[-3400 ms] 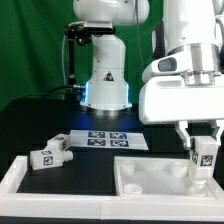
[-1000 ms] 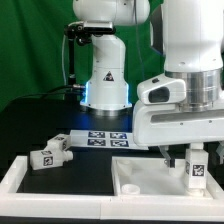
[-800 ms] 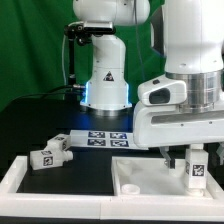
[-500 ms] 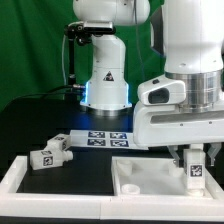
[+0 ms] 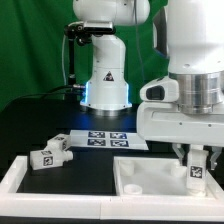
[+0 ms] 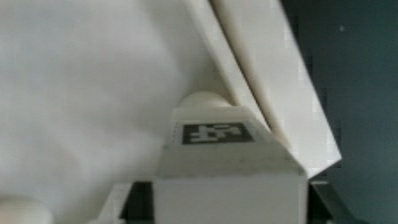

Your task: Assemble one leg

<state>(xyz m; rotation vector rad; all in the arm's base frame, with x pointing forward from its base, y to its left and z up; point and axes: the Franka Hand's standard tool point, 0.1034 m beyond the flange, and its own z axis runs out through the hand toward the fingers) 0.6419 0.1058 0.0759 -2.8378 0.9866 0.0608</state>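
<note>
The gripper (image 5: 197, 161) is closed narrow on the leg (image 5: 197, 173). It holds the leg upright, low in the corner of the white panel (image 5: 145, 178) on the exterior view's right, close beside the rim. I can't see the socket beneath it. If the leg sits slightly off or tilted, pushing or twisting could jam it against the rim or make it slip between the fingers. Another leg (image 5: 50, 156) lies well apart.

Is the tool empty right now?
No, the tool grips a tagged leg upright by the white panel rim.
</note>
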